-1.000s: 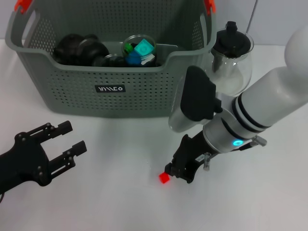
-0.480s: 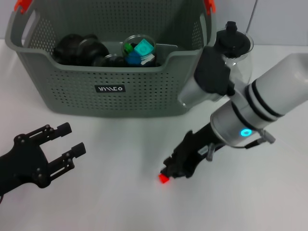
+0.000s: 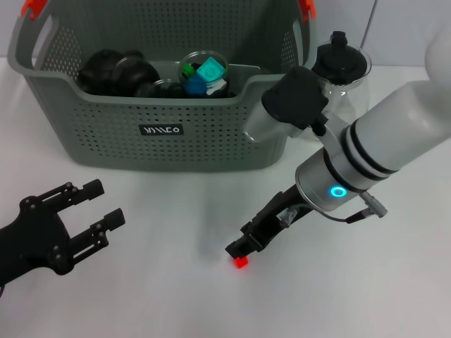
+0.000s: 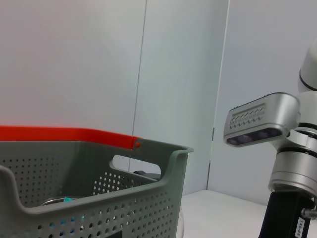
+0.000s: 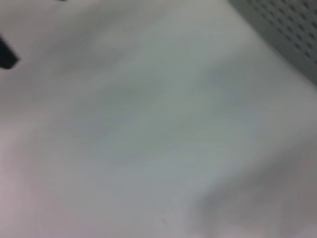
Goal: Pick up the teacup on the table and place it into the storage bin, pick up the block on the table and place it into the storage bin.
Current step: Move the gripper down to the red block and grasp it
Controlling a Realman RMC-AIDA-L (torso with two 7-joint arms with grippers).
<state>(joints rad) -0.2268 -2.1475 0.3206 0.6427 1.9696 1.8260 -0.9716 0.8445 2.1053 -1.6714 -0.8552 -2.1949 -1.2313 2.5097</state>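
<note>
Red block (image 3: 241, 262) lies on the white desk (image 3: 162, 296), just under the right claw (image 3: 243, 247) tip, touching or nearly so; whether the claw is clenched on it I cannot tell. Likely positioned to grasp. Left claw (image 3: 99, 211) held raised, released. Storage bin (image 3: 162, 130) stands behind, holding a teacup (image 3: 203, 70). Plain pale wall beyond.

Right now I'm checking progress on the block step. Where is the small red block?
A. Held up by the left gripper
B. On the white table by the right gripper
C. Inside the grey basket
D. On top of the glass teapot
B. The red block lies on the table just below the right gripper, outside the basket.
</note>
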